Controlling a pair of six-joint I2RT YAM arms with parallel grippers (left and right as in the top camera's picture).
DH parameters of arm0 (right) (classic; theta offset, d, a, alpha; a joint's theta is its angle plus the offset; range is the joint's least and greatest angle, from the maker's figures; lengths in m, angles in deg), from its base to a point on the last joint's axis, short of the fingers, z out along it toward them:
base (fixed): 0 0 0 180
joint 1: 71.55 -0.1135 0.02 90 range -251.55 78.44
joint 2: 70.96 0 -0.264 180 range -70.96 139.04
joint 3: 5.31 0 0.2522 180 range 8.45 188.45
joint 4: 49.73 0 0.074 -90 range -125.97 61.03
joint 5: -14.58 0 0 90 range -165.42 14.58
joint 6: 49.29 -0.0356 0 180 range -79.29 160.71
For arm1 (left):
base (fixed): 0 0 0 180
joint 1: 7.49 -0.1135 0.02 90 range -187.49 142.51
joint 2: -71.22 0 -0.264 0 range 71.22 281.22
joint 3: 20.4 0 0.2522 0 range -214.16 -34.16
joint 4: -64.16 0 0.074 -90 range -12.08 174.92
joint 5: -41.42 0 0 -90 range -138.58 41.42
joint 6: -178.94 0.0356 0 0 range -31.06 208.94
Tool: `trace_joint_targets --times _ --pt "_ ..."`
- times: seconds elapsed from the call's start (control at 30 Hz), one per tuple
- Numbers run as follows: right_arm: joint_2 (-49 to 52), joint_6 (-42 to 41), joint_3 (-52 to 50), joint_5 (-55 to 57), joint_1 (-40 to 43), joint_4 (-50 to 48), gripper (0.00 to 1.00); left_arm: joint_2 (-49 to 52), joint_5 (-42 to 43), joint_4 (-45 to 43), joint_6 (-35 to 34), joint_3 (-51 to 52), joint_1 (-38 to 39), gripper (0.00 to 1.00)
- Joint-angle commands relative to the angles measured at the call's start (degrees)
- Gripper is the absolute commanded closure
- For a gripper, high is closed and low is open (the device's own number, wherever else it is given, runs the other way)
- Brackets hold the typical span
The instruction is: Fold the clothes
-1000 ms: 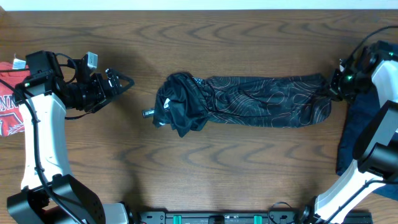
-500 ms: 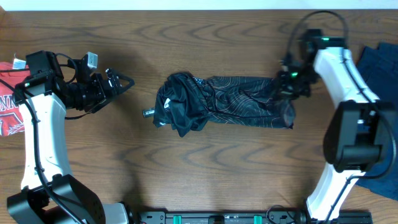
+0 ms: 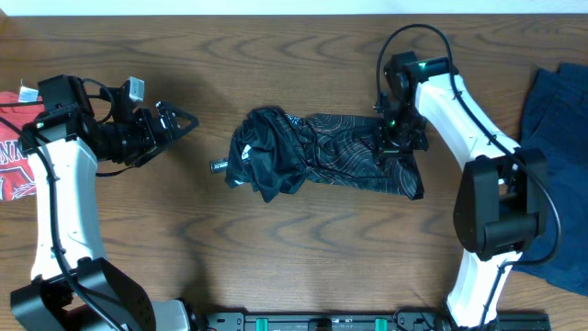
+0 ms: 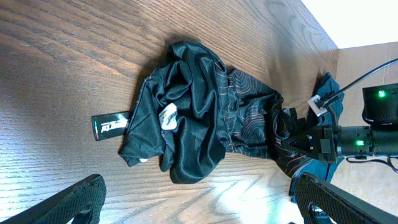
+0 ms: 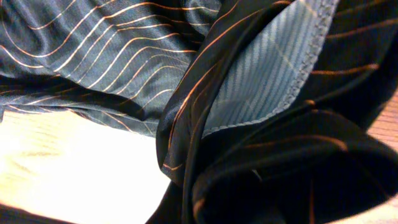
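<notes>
- My right gripper (image 3: 397, 142) is pinched tight on the right end of the black cycling jersey (image 3: 317, 156), centre frame.
- Left gripper (image 3: 186, 120): jaws wide apart, empty.
- The black tag (image 4: 112, 126) has white writing I can't read.

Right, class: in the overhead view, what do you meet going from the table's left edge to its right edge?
red garment → left gripper → black jersey → blue garment

Slick cloth jersey (image 3: 340, 156), grained wooden table (image 3: 303, 262)
</notes>
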Motion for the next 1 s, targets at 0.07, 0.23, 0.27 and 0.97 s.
trace_joint_targets --times 0.07,0.23,0.27,0.97 --pt "0.22 -3.67 0.87 2.91 -2.16 -1.07 0.99 -0.13 0.76 -0.07 0.79 -0.24 -0.13 0.02" --pt "0.22 -6.01 3.08 4.81 -3.85 -3.13 0.99 -0.13 0.76 -0.09 0.79 -0.24 -0.13 0.02" --pt "0.22 -6.14 3.54 4.74 -4.15 -3.78 0.99 -0.13 0.76 -0.13 0.79 -0.24 -0.13 0.02" --pt "2.38 -5.90 5.31 4.22 -11.96 -5.07 0.89 -0.13 0.76 -1.09 0.79 -0.24 -0.13 0.01"
